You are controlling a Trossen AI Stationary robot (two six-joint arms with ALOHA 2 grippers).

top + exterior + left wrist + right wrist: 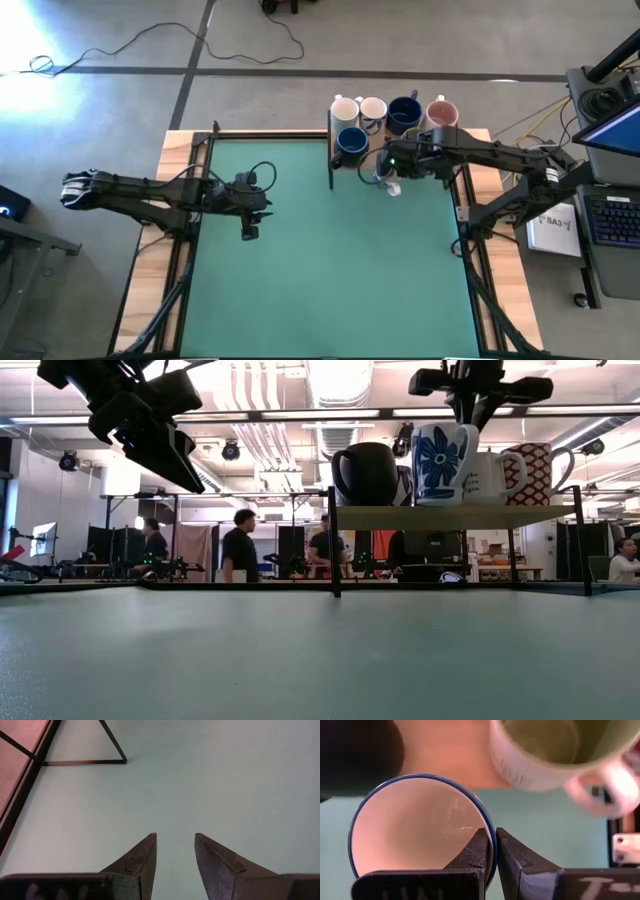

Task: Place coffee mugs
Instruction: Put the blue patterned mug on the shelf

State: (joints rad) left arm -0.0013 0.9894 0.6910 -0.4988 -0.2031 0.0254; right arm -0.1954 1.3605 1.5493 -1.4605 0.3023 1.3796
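A shelf [338, 165] at the table's far right carries several coffee mugs: two white ones [345, 108], a dark navy one [403, 114], one with a pink inside [441, 112] and a blue one [351, 142]. My right gripper [492, 832] is at the shelf's near edge, shut on a blue-rimmed mug with a blue flower print [445, 460]. My left gripper [175, 852] hangs open over the left part of the mat [330, 270], far from the mugs. My right gripper pinches the flowered mug's rim [481, 815], one finger [472, 852] inside the mug and the other [520, 857] outside. The fingers come from above, pointing down. The mug stays upright below them, its base at shelf height [445, 503]; whether it rests there I cannot tell.
In the low view a dark mug [365, 472], a white mug [497, 475] and a red-patterned mug [537, 468] crowd the flowered one on the shelf [450, 516]. A cream mug with an olive inside [550, 745] is close beside the held mug. People stand beyond the table.
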